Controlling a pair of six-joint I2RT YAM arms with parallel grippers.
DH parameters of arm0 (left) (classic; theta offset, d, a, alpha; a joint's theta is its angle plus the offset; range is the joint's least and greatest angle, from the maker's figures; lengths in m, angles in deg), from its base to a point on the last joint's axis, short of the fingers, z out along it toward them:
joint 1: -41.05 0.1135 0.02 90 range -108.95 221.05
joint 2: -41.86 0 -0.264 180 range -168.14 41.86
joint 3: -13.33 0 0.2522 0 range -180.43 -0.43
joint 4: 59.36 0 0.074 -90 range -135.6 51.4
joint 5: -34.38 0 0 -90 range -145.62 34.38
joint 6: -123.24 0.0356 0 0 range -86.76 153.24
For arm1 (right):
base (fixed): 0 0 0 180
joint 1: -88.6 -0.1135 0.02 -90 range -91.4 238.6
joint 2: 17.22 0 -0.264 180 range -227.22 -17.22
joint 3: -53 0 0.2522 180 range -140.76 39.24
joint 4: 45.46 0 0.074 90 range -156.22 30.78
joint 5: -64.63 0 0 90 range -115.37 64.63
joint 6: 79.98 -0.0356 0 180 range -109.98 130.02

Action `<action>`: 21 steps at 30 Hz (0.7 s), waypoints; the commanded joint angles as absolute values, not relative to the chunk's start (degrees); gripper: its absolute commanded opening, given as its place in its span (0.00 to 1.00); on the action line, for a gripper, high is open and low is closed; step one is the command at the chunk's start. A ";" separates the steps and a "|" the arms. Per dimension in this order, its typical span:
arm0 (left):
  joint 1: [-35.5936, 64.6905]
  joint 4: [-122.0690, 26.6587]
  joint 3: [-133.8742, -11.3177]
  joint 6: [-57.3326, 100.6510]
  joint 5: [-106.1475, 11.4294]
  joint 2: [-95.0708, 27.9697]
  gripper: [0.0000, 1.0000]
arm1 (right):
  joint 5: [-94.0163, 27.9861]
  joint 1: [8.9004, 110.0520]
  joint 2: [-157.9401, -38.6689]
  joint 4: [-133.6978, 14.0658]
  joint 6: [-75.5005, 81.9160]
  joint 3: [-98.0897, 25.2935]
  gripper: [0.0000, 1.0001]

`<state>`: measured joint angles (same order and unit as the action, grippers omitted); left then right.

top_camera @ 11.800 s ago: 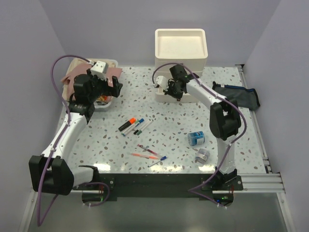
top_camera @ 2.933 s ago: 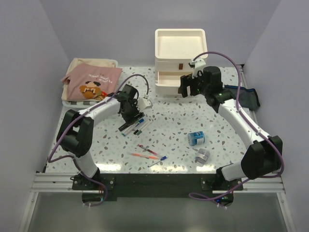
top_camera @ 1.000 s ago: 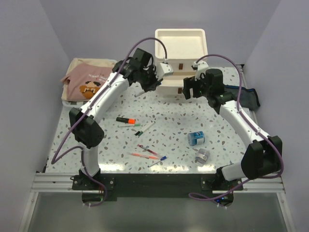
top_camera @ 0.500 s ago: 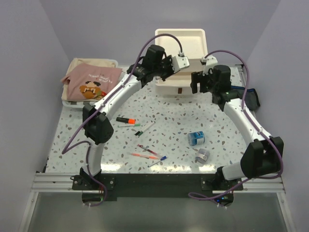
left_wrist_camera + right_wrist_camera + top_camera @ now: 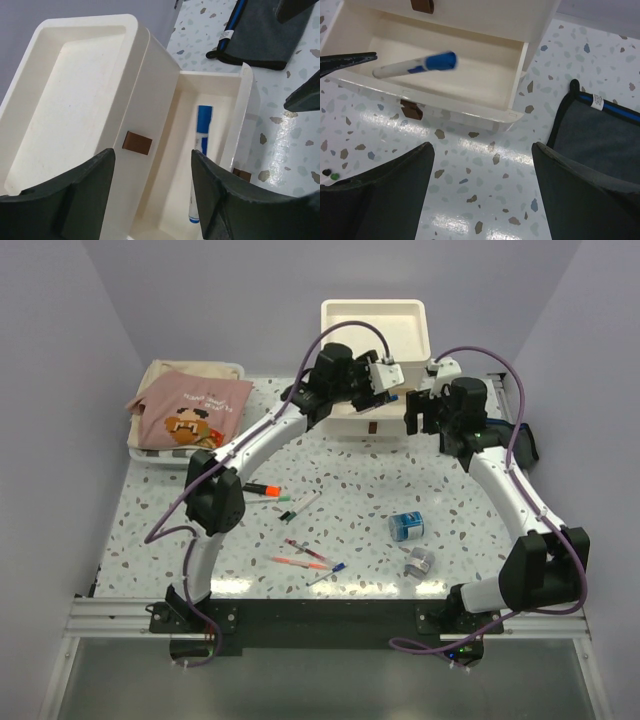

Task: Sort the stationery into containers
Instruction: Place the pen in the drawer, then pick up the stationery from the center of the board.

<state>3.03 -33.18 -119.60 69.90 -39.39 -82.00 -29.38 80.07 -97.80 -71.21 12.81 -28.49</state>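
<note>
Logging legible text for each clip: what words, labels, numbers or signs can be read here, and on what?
Nothing reads clearly.
Pink cloth: a printed line above its cartoon figure, too small to read.
White tag on the navy pouch: dark print, too blurred.
Blue roll: label too small.

The speckled tabletop [image 5: 350,475] carries a drawer unit [image 5: 372,332] at twelve o'clock and a navy pouch [image 5: 524,445] at two. A blue roll [image 5: 407,526] and a grey roll [image 5: 419,562] lie at five, pens [image 5: 305,560] at six. An orange marker [image 5: 264,487] lies left of centre, and a cloth-covered tray [image 5: 150,453] sits at ten.
</note>
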 commanded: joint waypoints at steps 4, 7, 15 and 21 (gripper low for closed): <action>2.99 -40.15 -114.17 69.72 -43.39 -68.91 0.73 | -29.94 80.69 -96.41 -68.62 12.04 -28.53 0.83; 3.08 -39.89 -99.99 70.93 -45.77 -58.54 0.74 | -30.03 80.69 -96.41 -68.54 12.13 -28.35 0.83; 11.15 0.92 -80.68 93.88 -31.45 -43.05 0.75 | -35.47 80.69 -96.85 -68.89 11.78 -26.95 0.84; 13.71 -2.77 -68.29 98.80 -37.86 -44.72 0.65 | -38.82 80.78 -97.56 -69.06 10.46 -27.30 0.84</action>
